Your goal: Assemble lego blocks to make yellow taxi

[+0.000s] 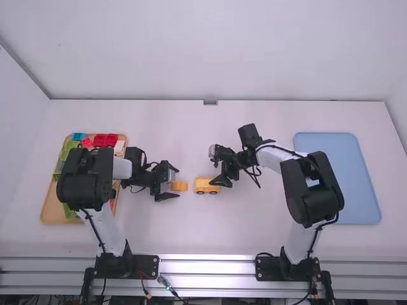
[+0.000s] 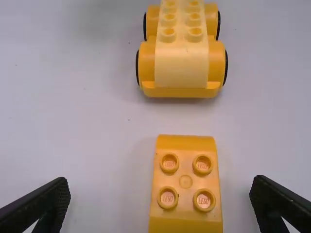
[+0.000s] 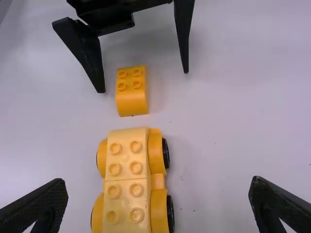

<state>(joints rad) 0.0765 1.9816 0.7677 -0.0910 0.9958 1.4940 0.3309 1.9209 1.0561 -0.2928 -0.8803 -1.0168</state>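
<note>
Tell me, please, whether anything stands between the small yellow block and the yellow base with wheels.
Nothing visible stands between the small block and the wheeled base. However, the right claw is open close to the base, so it might crowd a placement from above.

A robotics lab, shown by wired arms [image 1: 321, 189] above metal rails [image 1: 206, 266].

A plain white wall [image 1: 203, 51] rises behind the white tabletop [image 1: 219, 238]; side walls [image 1: 16, 127] stand left and right; metal rails [image 1: 210, 267] line the near edge; the light looks soft.
</note>
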